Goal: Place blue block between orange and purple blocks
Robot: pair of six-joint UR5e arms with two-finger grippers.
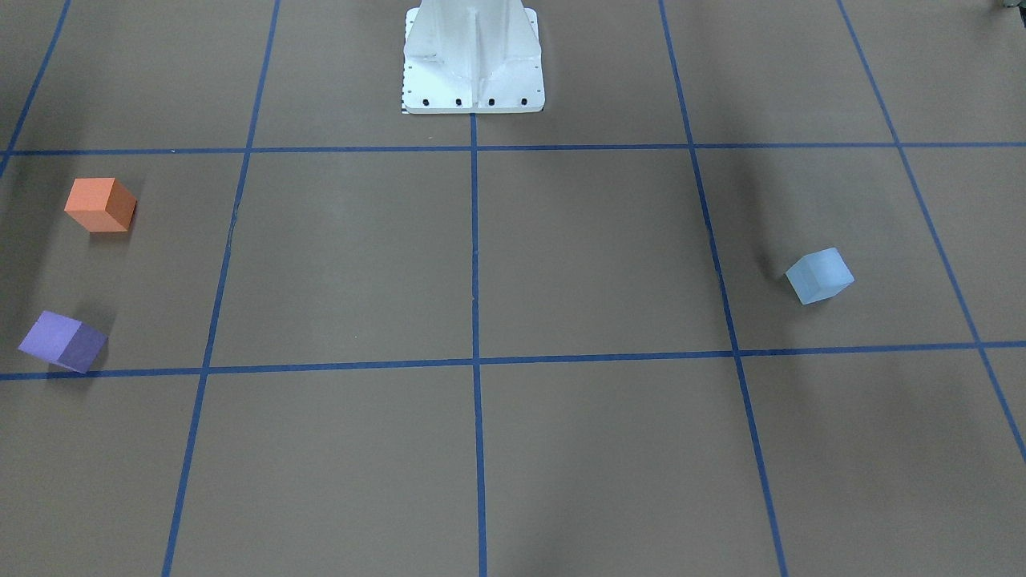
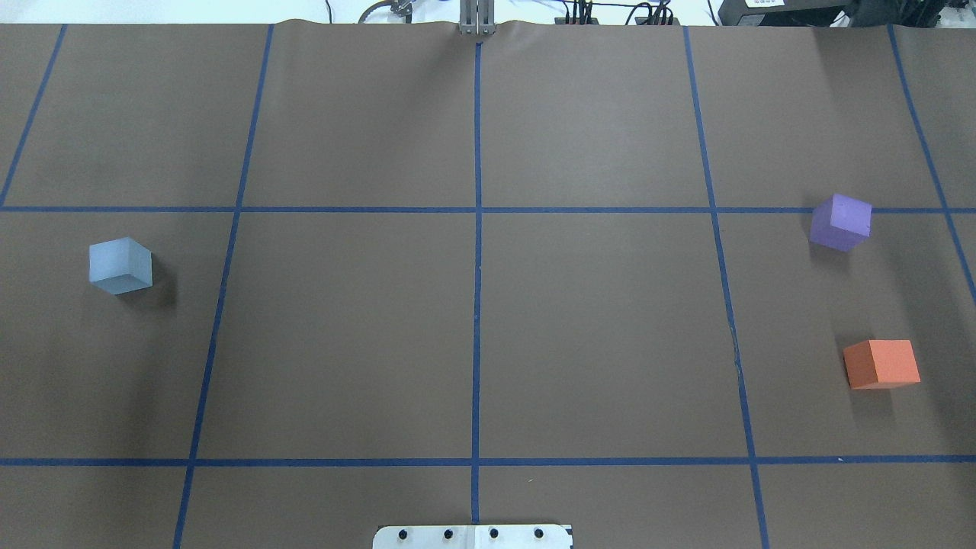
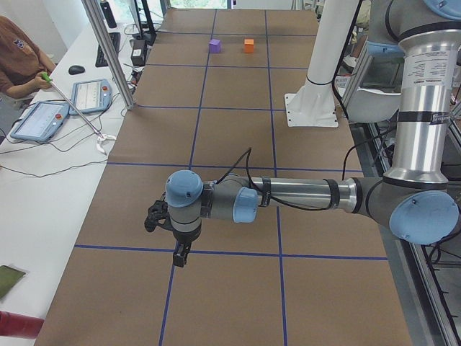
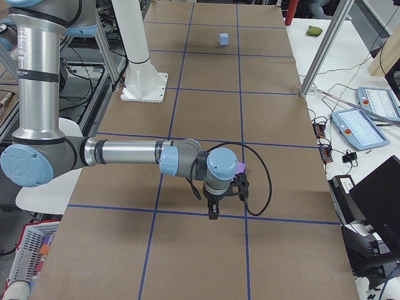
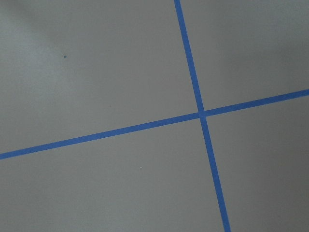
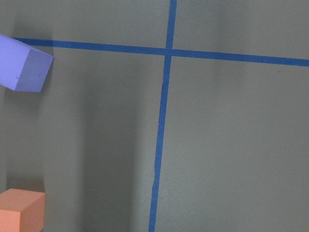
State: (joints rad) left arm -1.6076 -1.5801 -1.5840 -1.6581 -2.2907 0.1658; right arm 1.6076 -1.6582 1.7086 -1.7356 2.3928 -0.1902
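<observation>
The light blue block (image 2: pixel 120 265) sits alone on the table's left half; it also shows in the front view (image 1: pixel 819 275) and far off in the right-side view (image 4: pixel 223 39). The purple block (image 2: pixel 840 222) and the orange block (image 2: pixel 881 364) stand apart on the right half, with a bare gap between them. The right wrist view shows the purple block (image 6: pixel 24 63) and the orange block (image 6: pixel 21 210) at its left edge. My left gripper (image 3: pixel 178 256) and right gripper (image 4: pixel 213 212) hang above the table and show only in the side views; I cannot tell whether they are open or shut.
The brown table (image 2: pixel 595 328) carries a grid of blue tape lines. The white robot base (image 1: pixel 473 60) stands at the middle of the near edge. An operator (image 3: pixel 18 61) with tablets sits along the far side. The left wrist view shows only a tape crossing (image 5: pixel 202 114).
</observation>
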